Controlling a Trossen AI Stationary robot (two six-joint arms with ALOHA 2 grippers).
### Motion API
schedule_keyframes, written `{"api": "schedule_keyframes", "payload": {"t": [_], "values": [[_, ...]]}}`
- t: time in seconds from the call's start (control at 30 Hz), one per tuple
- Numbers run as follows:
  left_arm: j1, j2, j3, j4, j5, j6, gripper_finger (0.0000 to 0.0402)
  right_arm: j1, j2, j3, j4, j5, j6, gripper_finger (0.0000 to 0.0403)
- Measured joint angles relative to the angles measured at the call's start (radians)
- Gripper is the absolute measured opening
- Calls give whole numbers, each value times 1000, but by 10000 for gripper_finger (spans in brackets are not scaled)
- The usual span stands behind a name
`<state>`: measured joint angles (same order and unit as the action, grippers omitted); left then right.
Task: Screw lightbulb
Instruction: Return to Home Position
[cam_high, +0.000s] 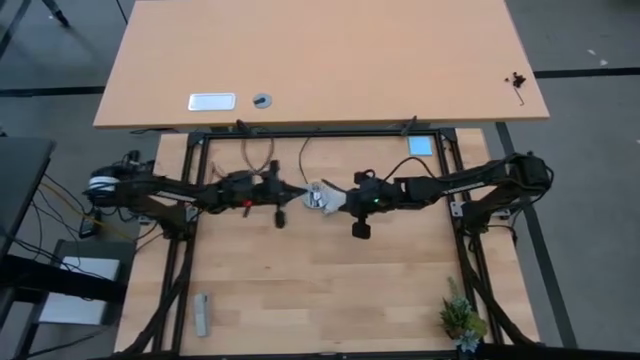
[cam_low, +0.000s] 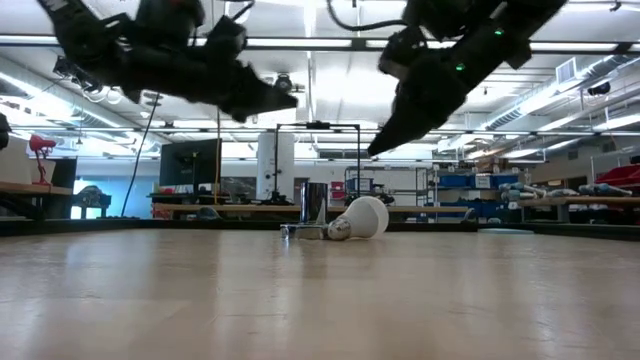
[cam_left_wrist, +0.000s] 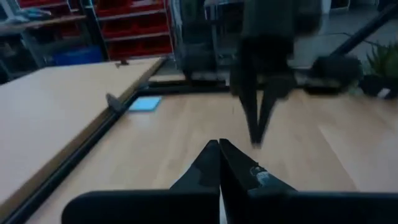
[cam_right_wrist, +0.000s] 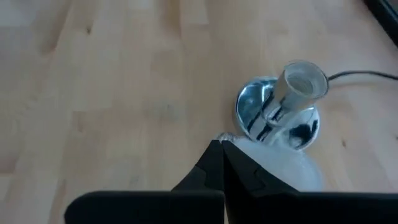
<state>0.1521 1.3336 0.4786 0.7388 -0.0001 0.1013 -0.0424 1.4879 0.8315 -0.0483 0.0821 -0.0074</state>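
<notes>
The white frosted lightbulb (cam_low: 366, 216) lies on its side on the wooden table, its neck toward the round silver socket base (cam_low: 308, 231) beside it. Both show in the right wrist view, the bulb (cam_right_wrist: 283, 167) partly behind my fingers and the socket base (cam_right_wrist: 277, 115) with its black cord (cam_right_wrist: 364, 75). My left gripper (cam_low: 290, 98) is shut and empty, raised above the table left of them. My right gripper (cam_low: 374, 151) is shut and empty, raised just above the bulb and pointing down. In the high view, both grippers meet at mid-table around the socket (cam_high: 316, 196).
A lighter desk (cam_high: 320, 60) stands beyond the far edge, with a small white plate (cam_high: 211, 101) on it. A blue card (cam_high: 421, 145) lies far right, a grey block (cam_high: 202, 315) near left, and a small plant (cam_high: 462, 318) near right. Black cords (cam_high: 262, 150) trail at the far side.
</notes>
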Motion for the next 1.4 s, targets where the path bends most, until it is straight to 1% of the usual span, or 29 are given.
{"api": "schedule_keyframes", "payload": {"t": [0.07, 0.23, 0.3, 0.37, 0.43, 0.5, 0.57, 0.63, 0.73, 0.87, 0.93, 0.97, 1.07, 1.13, 1.2, 1.27, 1.33, 1.4], "values": [[6, -37, -43, -7, -2, -2, 1, -7, -34, -44, 52, -17, 0, 0], [22, -113, -93, -17, 1, -3, 1, -30, -162, -193, 220, -80, 12, 0], [27, -128, -99, 2, 5, -2, 1, -37, -226, -253, 262, -83, 13, 0], [32, -172, -136, -16, 10, -3, 1, -41, -291, -308, 292, -83, 8, 0], [37, -182, -127, 7, 14, -5, 1, -45, -370, -360, 294, -79, 14, 0], [43, -222, -158, -28, 16, -7, 1, -46, -443, -397, 320, -75, 29, 0], [51, -222, -153, -5, 18, -6, 1, -46, -528, -440, 307, -46, 44, 0], [59, -259, -180, -28, 21, -7, 1, -46, -593, -472, 312, -17, 49, 0], [68, -276, -188, -18, 20, -8, 1, -46, -690, -521, 291, 22, 56, 0], [81, -322, -202, -43, 27, -11, 1, -45, -788, -572, 279, 29, 57, 0], [88, -365, -215, -102, 35, -11, 1, -45, -839, -596, 281, 29, 60, 0], [90, -369, -212, -95, 35, -8, 1, -45, -862, -608, 277, 30, 60, 0], [97, -427, -230, -158, 32, -5, 1, -45, -917, -631, 276, 30, 62, 0], [99, -444, -224, -147, 23, -3, 1, -45, -955, -643, 265, 30, 62, 0], [99, -482, -247, -161, 17, 0, 1, -45, -974, -645, 269, 30, 60, 1], [99, -493, -255, -147, 13, 0, 1, -44, -1007, -655, 222, 30, 60, 3], [99, -531, -282, -172, 6, -2, 1, -44, -1014, -650, 221, 31, 66, 3], [99, -536, -287, -152, -2, -5, 1, -44, -1037, -653, 189, 31, 67, 4]]}}
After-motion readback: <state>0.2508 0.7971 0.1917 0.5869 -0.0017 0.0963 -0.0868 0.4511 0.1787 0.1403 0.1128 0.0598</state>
